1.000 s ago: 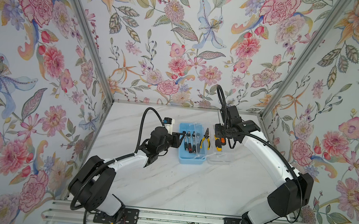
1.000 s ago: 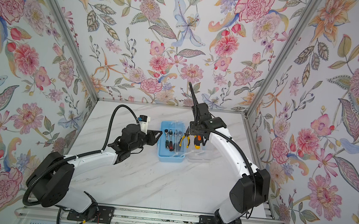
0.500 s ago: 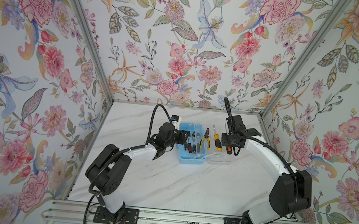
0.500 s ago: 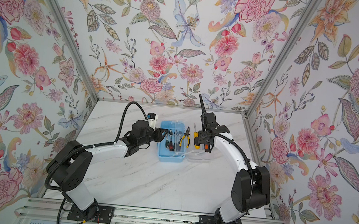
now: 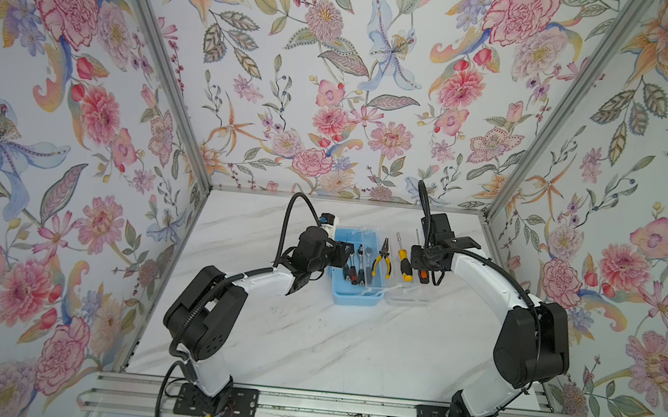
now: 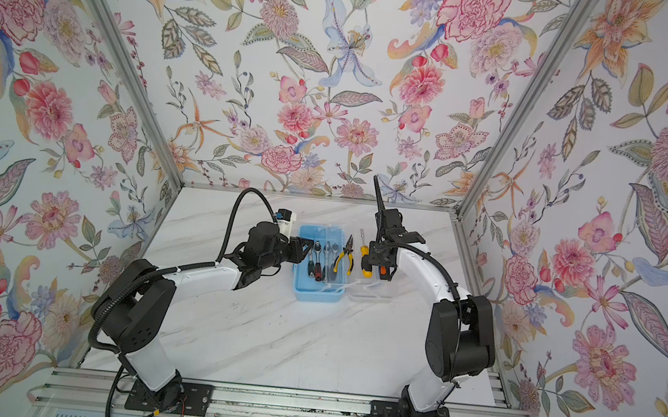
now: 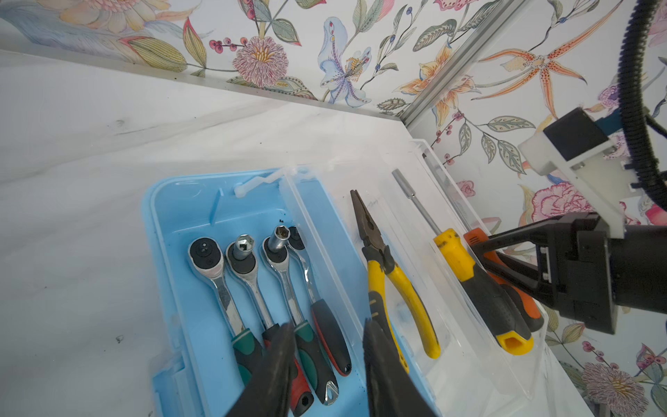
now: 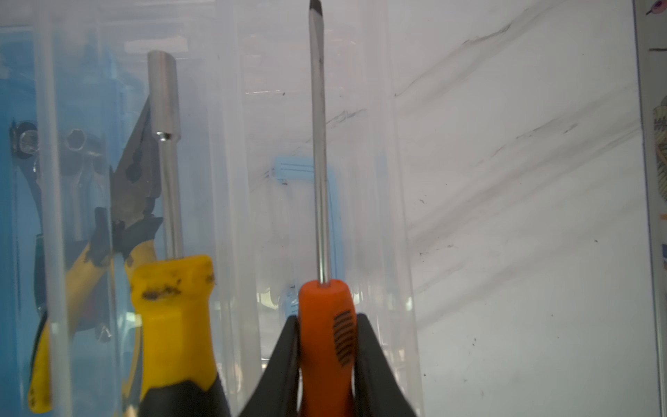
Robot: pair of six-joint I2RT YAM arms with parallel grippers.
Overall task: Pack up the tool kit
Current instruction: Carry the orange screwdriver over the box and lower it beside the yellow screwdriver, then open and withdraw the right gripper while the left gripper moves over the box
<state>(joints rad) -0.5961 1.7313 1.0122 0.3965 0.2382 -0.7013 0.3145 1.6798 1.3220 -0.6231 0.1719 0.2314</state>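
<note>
**Orange screwdriver pinched beside the open lid**

The right gripper (image 8: 326, 325) pinches the orange screwdriver (image 8: 325, 299) by its ribbed handle. Its steel shaft runs parallel to the yellow-and-black nut driver (image 8: 173, 307) just beside it on the clear plastic lid (image 7: 480, 375). Yellow-handled pliers (image 7: 389, 274) lie there too. The left gripper (image 7: 328, 361), fingers spread, hovers over chrome ratchets (image 7: 216, 274) in the glossy blue case (image 7: 173, 202).

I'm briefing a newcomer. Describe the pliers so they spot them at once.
On the marble table, find the blue tool box. The pliers lie between its ratchets and the yellow-handled driver. Only they have two curved yellow handles and a pointed dark nose.
</note>
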